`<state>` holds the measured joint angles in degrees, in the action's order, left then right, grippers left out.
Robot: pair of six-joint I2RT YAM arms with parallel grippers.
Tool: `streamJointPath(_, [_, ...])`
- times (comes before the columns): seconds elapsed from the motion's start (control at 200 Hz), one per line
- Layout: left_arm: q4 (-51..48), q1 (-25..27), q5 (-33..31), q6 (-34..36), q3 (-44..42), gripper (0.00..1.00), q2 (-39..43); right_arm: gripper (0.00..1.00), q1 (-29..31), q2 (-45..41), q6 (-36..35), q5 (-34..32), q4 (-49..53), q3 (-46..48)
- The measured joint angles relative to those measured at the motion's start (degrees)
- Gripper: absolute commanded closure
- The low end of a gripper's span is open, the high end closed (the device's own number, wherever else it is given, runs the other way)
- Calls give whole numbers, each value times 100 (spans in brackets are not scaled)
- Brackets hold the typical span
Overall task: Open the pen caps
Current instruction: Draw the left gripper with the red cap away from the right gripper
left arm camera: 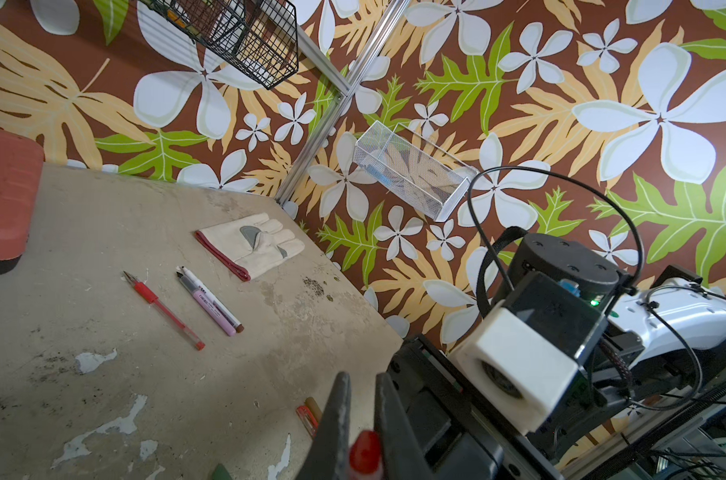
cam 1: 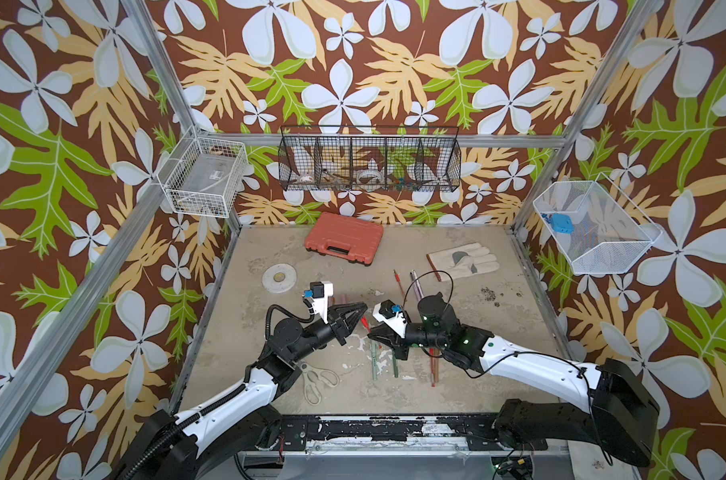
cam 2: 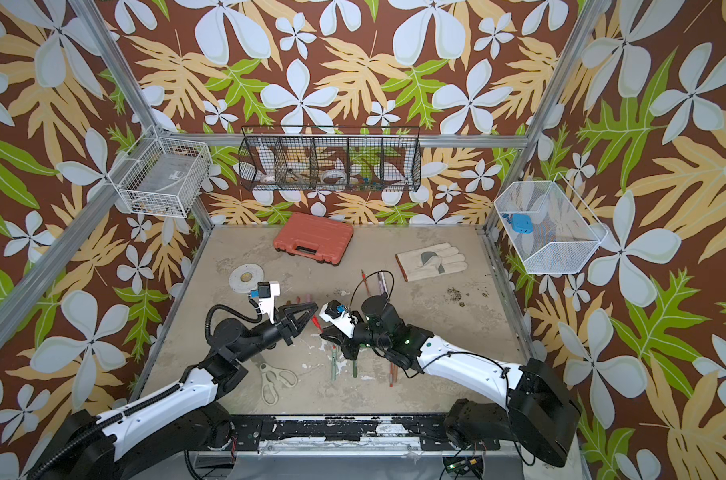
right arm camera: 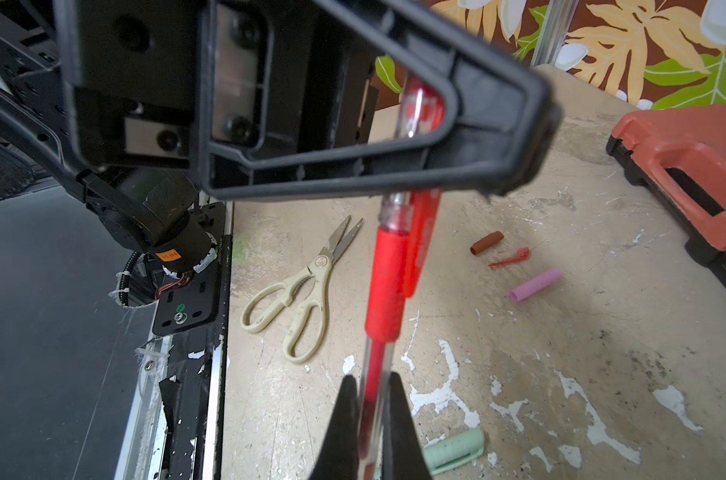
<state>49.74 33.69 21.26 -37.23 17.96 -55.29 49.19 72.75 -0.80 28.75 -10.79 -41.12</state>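
Red pen (right arm camera: 384, 286), aloft over mid-table (cam 1: 436, 332): barrel pinched in right pincer (right arm camera: 371, 386), red cap (left arm camera: 365, 453) pinched in left pincer (left arm camera: 362, 399), long axis running pincer to pincer, so separation likely means pulling apart along it.

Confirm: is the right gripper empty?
No, the right gripper is shut on the red pen, clamping its clear barrel.

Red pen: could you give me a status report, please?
Right end effector shut on red pen. Left end effector shut on its cap. Cap not off yet. Scissors lie aside.
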Motion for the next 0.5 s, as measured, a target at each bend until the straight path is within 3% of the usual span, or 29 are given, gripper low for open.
streamJointPath(0.27, [-28, -4, 389, -35, 0, 100, -225, 100, -63, 240, 269, 597, -402, 282])
streamJointPath(0.435, [-57, -4, 474, -42, 0, 100, -105, 100, -44, -184, 361, 358, -647, 619])
streamJointPath(0.5, [208, -35, 232, -103, 11, 100, -63, 100, 37, -498, 326, 120, -459, 817])
